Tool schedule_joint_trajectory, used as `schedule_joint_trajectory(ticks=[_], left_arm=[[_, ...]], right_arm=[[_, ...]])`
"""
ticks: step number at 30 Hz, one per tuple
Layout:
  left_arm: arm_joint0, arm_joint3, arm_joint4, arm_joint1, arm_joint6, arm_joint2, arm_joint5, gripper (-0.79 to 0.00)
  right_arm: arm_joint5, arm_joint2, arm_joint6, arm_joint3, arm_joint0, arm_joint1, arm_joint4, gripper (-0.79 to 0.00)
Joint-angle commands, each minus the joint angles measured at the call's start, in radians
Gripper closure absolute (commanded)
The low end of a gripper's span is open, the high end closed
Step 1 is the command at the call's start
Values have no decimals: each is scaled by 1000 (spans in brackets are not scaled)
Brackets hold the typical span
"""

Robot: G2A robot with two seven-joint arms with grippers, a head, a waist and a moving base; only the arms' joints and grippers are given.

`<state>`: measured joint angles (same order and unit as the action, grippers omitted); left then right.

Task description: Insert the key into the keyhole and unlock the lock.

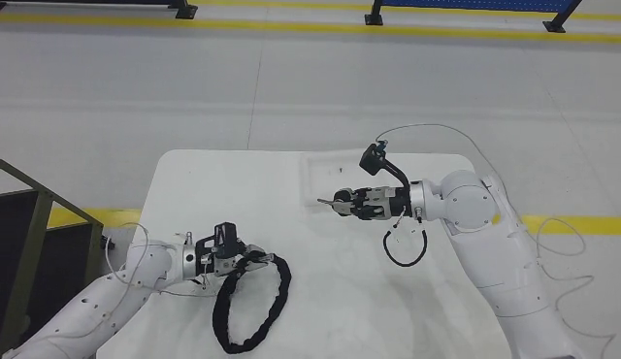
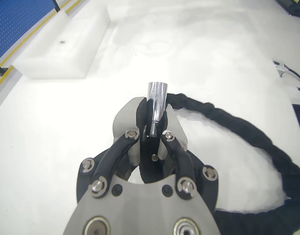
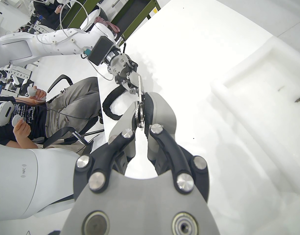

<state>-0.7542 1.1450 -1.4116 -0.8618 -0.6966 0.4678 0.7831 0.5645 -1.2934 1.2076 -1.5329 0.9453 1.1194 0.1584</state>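
My left gripper (image 1: 247, 259) is low over the table's front left, shut on the lock's chrome cylinder (image 2: 157, 108). The cylinder's open end points away from the wrist. The lock's black cable (image 1: 254, 306) loops on the table beside it and trails off in the left wrist view as well (image 2: 238, 128). My right gripper (image 1: 342, 202) hovers near the table's middle, shut on the key (image 3: 140, 88) and its ring. The key blade (image 1: 324, 202) sticks out toward the left arm. In the right wrist view the left gripper (image 3: 130, 80) is a short way beyond the blade, apart from it.
A shallow white tray (image 1: 330, 175) stands on the table behind the right gripper, also seen in the wrist views (image 2: 66, 50) (image 3: 262, 94). A dark green rack (image 1: 29, 223) stands off the table's left edge. Bare tabletop lies between the two grippers.
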Motion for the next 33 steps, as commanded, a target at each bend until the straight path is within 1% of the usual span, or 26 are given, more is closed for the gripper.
schedule_joint_trajectory(ticks=[1, 4, 7, 9, 11, 15, 17, 20, 23, 27, 29, 33], left_arm=[[-8, 25, -12, 13, -90, 24, 19, 0], [-22, 62, -62, 37, -231, 60, 40, 0], [-32, 108, -107, 57, -305, 93, 35, 0], [-35, 158, -116, 70, -307, 108, 33, 0], [-34, 207, -123, 83, -305, 121, 36, 0], [-22, 286, -122, 106, -301, 147, 39, 0], [-11, 305, -141, 116, -303, 161, 38, 0], [4, 312, -146, 126, -310, 176, 30, 0], [22, 314, -151, 131, -328, 181, 13, 0], [48, 316, -140, 132, -346, 164, -6, 0], [58, 300, -122, 132, -357, 153, -17, 0], [58, 300, -122, 132, -357, 153, -17, 0]], right_arm=[[0, 0, 0, 0, 0, 0, 0, 0], [0, 0, 0, 0, 0, 0, 0, 0], [-44, 6, -4, -17, 9, -3, 25, 0], [-105, 9, 31, -45, 4, -8, 35, 0], [-141, 11, 70, -100, 6, -12, 17, 0], [-175, -3, 146, -210, 23, -24, -36, 0], [-182, -10, 185, -262, 28, -31, -44, 0], [-205, -21, 232, -353, 44, -41, -51, 0], [-215, -36, 256, -410, 54, -50, -54, 0], [-214, -47, 249, -423, 57, -55, -72, 0], [-214, -47, 249, -423, 57, -55, -72, 0], [-214, -47, 249, -423, 57, -55, -72, 0]])
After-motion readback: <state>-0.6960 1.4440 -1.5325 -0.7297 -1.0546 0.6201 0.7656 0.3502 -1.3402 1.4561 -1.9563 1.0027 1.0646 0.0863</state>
